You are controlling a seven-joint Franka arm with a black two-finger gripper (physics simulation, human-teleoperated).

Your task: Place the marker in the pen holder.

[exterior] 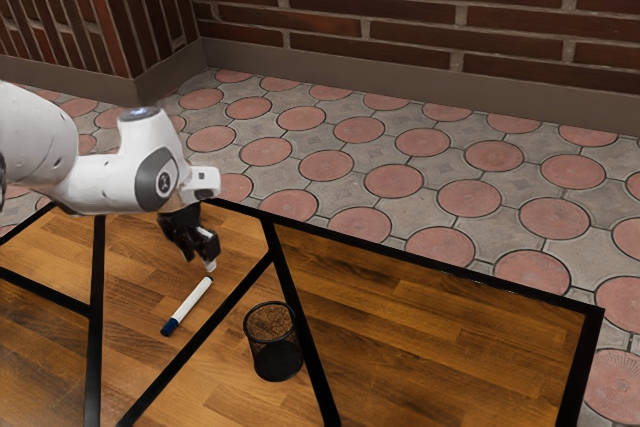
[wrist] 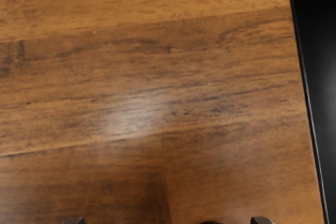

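In the exterior view, my white arm (exterior: pixel 100 182) is reaching in from the left, and my black pincer (exterior: pixel 199 259) is hanging over the wooden table (exterior: pixel 430 317), pointing downward beside the marker (exterior: pixel 190 302). In the wrist view, its two fingers (wrist: pixel 73 221) are standing well apart at the lower edge. I am holding the pincer wide open, and it is gripping nothing. A small dark shape (wrist: pixel 211 222) is peeping in between them; I cannot tell what it is.

The marker — white along the barrel, blue at one end — is lying flat on the wood. Its white end is pointing toward my pincer, and its blue end is pointing away. The pen cup (exterior: pixel 275 359), a round black mesh one, is standing upright a little left of the exterior view's middle, low down; the marker is lying outside it. A slanting black strip (exterior: pixel 205 335) is running across the tabletop between marker and cup, and a second strip (exterior: pixel 300 312) is passing close by the cup's other side.

Beyond the table, a floor (exterior: pixel 290 169) of grey tiles with reddish discs is extending to a brick wall (exterior: pixel 330 2).
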